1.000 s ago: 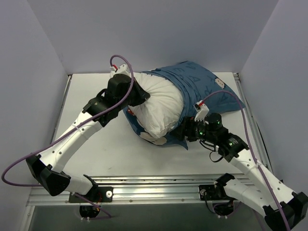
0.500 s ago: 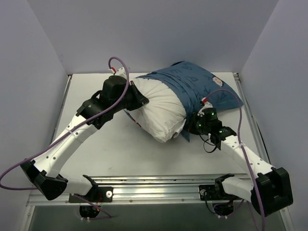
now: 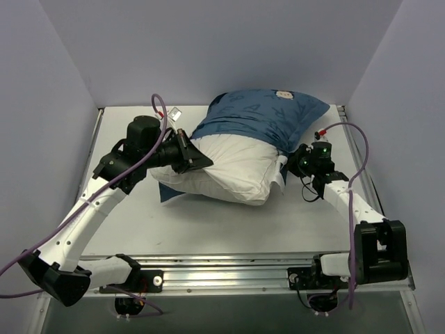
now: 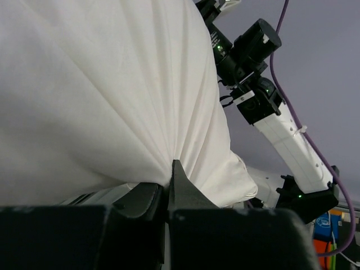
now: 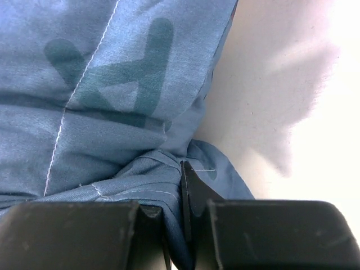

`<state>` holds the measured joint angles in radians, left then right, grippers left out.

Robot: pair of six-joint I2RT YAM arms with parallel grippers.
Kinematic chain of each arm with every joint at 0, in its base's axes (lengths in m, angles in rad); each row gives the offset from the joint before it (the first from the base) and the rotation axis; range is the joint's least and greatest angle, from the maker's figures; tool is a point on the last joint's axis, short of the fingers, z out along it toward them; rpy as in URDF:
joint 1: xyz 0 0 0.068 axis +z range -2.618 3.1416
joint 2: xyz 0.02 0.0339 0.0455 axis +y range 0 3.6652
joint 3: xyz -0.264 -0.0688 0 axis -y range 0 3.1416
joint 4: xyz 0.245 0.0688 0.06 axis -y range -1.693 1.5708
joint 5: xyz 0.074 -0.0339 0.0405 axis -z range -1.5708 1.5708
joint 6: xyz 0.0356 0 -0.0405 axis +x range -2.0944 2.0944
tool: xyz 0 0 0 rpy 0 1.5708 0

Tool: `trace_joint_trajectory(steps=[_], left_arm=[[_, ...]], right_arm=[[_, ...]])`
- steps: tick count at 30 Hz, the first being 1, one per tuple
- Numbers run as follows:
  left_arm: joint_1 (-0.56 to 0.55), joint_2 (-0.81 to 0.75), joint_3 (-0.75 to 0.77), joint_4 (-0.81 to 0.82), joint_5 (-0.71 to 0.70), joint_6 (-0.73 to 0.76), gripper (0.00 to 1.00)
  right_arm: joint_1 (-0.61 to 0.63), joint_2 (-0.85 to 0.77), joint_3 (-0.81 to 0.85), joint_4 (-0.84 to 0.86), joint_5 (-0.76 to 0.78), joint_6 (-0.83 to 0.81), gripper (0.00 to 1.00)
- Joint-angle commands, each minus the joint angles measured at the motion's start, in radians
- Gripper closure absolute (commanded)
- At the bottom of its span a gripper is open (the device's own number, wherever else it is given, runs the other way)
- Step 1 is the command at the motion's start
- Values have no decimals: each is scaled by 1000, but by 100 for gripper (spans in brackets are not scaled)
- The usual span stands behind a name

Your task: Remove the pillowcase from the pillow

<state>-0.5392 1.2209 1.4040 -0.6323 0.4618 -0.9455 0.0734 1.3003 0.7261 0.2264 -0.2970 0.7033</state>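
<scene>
The pillowcase (image 3: 254, 115) covers only the far half of the pillow (image 3: 233, 170) lying mid-way across the table (image 3: 208, 226), with the left tool (image 4: 170, 180) pinched on white cloth and the right tool (image 5: 183, 185) clamped on a blue fold.

The left gripper (image 3: 200, 158) has drawn back toward the near edge of the table (image 3: 229, 226), dragging its pinched end of the pillow (image 3: 233, 170) along, so more white lies bare. The right gripper (image 3: 295, 161) has swung out toward the right edge, and the pillowcase (image 3: 254, 118) it pinches has slid back toward the far edge.
</scene>
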Motion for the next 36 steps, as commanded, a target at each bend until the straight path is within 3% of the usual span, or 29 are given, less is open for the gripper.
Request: trace_joint_trajectory(steps=[1,7,8,9,10,11,12,13,15,16,19,26,32,36], left_arm=[[27,-161,12,108,140,78,98],[27,-155,-212,51,-63,159,98],[25,-158,-249,55,-83,152,98],[22,-182,-320,62,-125,142,92],[21,-204,-354,68,-153,130,82],[19,-225,-381,69,-181,108,51],[19,-272,-410,60,-210,102,35],[21,-291,-410,37,-274,100,23],[24,-319,-381,-41,-331,117,1],[36,-320,-364,-68,-385,132,6],[62,-299,-320,-142,-446,149,6],[97,-183,-281,-3,-453,133,6],[94,3,-238,106,-350,110,6],[90,22,-331,178,-307,74,6]], right_arm=[[-87,27,33,-22,245,-50,100],[76,-128,-14,-161,243,-134,100],[98,-154,-27,-189,254,-142,96],[118,-211,-39,-212,260,-143,87],[147,-240,-59,-272,272,-145,80],[158,-272,-65,-300,279,-151,73],[167,-326,-67,-326,283,-156,66],[177,-347,-56,-381,294,-160,50],[187,-395,-27,-435,327,-183,30],[187,-400,-7,-481,335,-194,26],[192,-388,108,-527,335,-243,18],[250,-207,384,-470,226,-387,16],[376,-26,585,-417,246,-481,16],[505,143,728,-429,266,-591,14]])
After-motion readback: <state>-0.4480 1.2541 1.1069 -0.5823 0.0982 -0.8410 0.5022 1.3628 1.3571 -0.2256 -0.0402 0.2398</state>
